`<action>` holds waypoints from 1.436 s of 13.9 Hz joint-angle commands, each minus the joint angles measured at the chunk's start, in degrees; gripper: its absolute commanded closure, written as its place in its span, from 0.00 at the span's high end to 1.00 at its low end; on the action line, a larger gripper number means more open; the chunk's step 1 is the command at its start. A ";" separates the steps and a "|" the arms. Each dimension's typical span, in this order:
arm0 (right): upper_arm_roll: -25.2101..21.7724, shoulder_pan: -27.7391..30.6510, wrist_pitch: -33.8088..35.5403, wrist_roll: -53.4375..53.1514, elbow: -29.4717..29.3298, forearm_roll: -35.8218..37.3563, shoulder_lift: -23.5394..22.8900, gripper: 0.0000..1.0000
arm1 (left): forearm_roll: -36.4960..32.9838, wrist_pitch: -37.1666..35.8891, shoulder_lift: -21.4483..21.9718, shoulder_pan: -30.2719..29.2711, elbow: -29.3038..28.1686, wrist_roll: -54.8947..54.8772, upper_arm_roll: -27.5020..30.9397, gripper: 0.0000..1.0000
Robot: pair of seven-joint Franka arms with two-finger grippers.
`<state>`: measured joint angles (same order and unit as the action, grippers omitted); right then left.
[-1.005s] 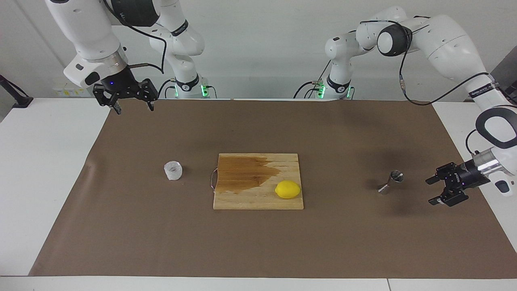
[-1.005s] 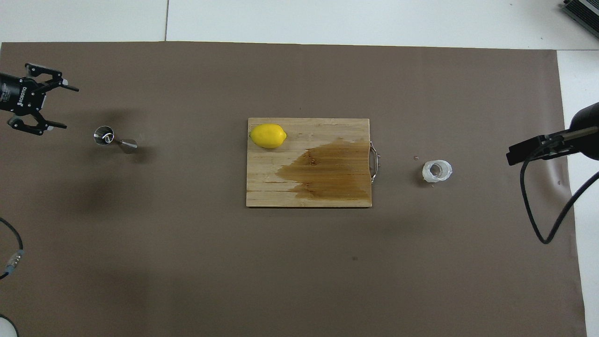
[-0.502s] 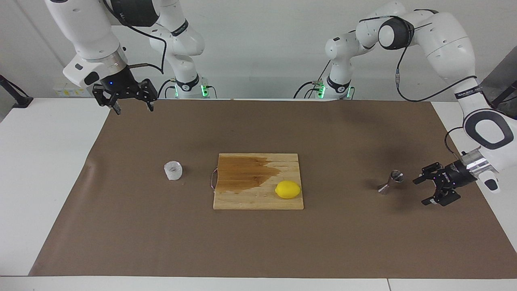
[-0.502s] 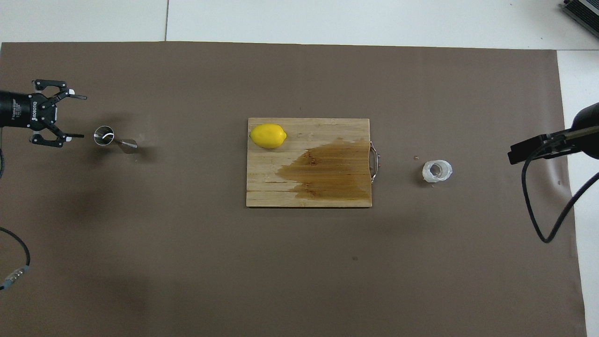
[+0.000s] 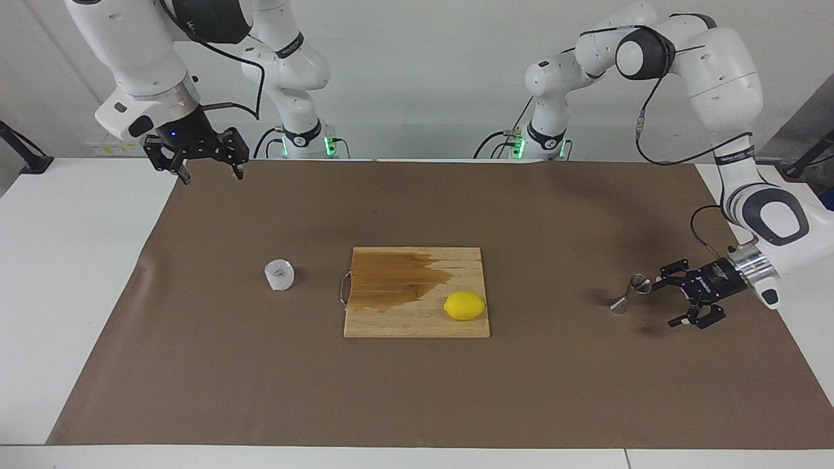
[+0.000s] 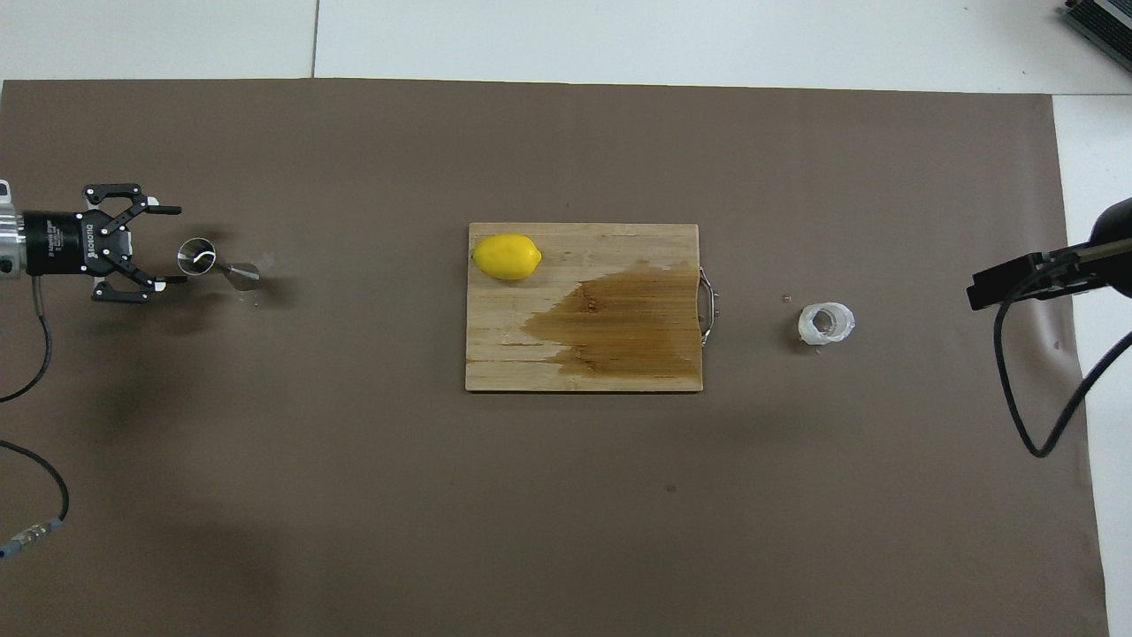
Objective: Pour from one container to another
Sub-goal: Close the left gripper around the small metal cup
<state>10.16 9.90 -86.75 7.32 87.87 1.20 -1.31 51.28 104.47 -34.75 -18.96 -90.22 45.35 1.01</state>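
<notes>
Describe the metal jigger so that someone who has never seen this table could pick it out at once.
Start at the wooden cutting board in the middle of the brown mat, then go toward the left arm's end of the table. The jigger stands there alone, just ahead of the open left gripper. It is the only shiny steel hourglass shape, unlike the frosted whitish cup.

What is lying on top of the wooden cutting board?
On the cutting board lies a yellow lemon, at the corner toward the left arm's end. A dark wet-looking stain covers another part. Nothing else shows there.
</notes>
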 commanded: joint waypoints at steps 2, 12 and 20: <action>0.39 0.73 -0.44 0.68 0.99 -0.05 0.95 1.00 | 5.05 0.82 1.70 1.03 -5.49 1.06 0.23 1.00; 0.39 0.73 -0.44 0.68 0.99 -0.05 0.95 1.00 | 10.67 -1.72 3.72 1.03 -11.39 0.62 0.05 1.00; 0.39 0.64 -0.44 0.68 0.99 -0.05 0.95 1.00 | 12.62 -2.43 4.51 0.95 -12.79 0.62 0.05 0.55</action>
<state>10.16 9.90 -86.75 7.32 87.87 1.20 -1.31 62.39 102.35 -32.71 -18.30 -99.90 45.80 0.61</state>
